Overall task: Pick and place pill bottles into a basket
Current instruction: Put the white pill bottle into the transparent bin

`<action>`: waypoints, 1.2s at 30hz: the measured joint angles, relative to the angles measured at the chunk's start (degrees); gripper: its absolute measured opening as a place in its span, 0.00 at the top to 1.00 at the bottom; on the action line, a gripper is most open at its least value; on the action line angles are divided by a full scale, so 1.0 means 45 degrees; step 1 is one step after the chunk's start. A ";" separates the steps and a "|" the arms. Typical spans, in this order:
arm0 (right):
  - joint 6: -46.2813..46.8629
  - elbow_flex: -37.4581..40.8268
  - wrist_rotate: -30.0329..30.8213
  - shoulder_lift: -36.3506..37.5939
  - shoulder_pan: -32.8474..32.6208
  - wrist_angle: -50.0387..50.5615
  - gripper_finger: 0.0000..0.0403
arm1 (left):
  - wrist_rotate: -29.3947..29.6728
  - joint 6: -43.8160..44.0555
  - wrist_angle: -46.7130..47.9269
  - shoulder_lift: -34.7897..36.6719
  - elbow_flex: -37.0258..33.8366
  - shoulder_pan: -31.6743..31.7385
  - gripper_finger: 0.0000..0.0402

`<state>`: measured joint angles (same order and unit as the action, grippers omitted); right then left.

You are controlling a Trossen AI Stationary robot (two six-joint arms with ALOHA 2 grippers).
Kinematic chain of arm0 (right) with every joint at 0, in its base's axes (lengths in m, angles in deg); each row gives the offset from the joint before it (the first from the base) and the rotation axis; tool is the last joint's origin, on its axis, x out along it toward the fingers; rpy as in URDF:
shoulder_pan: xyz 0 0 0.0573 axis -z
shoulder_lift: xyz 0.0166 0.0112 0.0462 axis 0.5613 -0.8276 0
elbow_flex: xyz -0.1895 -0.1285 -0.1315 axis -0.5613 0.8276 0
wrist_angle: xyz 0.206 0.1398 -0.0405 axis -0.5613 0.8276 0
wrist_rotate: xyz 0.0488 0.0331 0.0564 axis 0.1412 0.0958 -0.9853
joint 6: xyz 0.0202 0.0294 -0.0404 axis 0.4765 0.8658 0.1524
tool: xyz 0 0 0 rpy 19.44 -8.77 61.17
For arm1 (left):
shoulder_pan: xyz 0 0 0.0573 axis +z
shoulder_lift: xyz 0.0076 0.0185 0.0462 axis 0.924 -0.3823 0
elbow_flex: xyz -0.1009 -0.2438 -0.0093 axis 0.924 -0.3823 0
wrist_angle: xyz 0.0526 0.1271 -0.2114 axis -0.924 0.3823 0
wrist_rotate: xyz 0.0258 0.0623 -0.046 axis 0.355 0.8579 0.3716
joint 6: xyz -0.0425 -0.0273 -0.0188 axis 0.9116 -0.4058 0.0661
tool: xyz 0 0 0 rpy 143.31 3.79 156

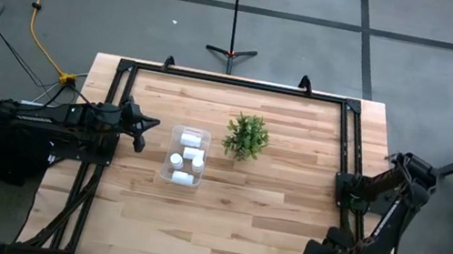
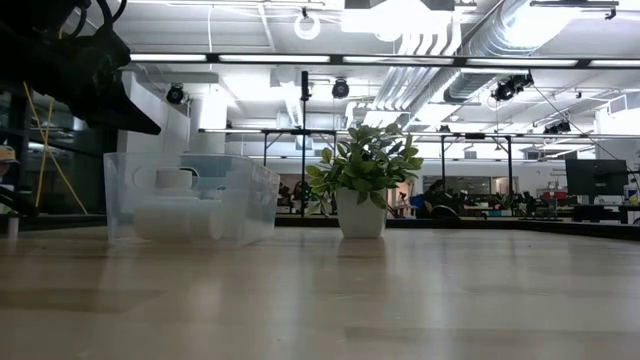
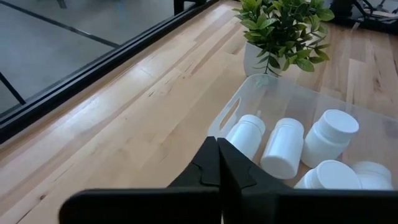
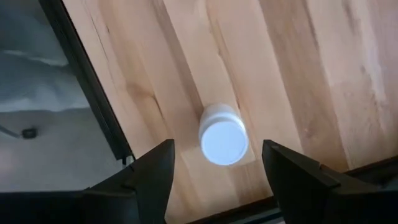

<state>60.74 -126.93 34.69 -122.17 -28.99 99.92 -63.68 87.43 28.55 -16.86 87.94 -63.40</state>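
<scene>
Pill bottles, small white plastic cylinders with white caps, mostly lie already in the clear rectangular plastic basket (image 1: pixel 170 150) left of the table's middle: five show there (image 3: pixel 283 148), some on their sides, some upright. Going left to right, my left pincer (image 1: pixel 140 125) hangs just beside the basket's left wall, clenched on nothing, its fingers pressed together in its wrist view. Past the basket stands the small green leafy plant in its white pot (image 1: pixel 246 136), close to the basket's far right corner. Far over at the table's right edge my right pincer (image 4: pixel 217 171) is released, its two fingers spread wide, looking straight down on one last white-capped bottle (image 4: pixel 222 135) standing upright on the pale wooden table (image 1: pixel 267 217). That bottle sits between and just ahead of my fingertips, long axis vertical, cap towards me. I judge my right arm far the nearer; the move is a straight descent.
</scene>
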 joint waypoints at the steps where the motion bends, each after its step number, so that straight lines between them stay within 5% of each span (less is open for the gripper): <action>1: -0.0033 0.0000 -0.0077 -0.0154 -0.0008 -0.0072 0.42 | 0.0002 -0.0001 0.0000 0.0000 0.0000 0.0000 0.94; 6: -0.0002 0.0000 -0.0193 -0.0835 0.0025 -0.0184 0.42 | 0.0265 0.0013 -0.0019 0.0002 0.0000 0.0000 0.86; 12: 0.0052 0.0000 -0.0222 -0.1628 0.0026 -0.0276 0.41 | 0.0287 0.0004 0.0009 0.0000 0.0000 0.0000 0.95; 20: 0.0061 0.0000 -0.0771 -0.2558 0.0026 0.0063 0.42 | 0.0296 0.0045 -0.0015 0.0000 0.0000 0.0000 0.86; 26: 0.0055 0.0000 -0.0771 -0.2921 0.0026 -0.0238 0.42 | 0.0253 -0.0051 -0.0015 0.0000 0.0000 0.0000 0.95; 36: -0.0007 0.0000 -0.0948 -0.3171 0.0026 -0.0176 0.47 | 0.0233 0.0008 -0.0019 0.0000 0.0000 0.0000 0.87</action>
<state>60.71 -126.93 30.42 -136.43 -28.88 99.13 -62.63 87.46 28.46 -16.86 87.94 -63.40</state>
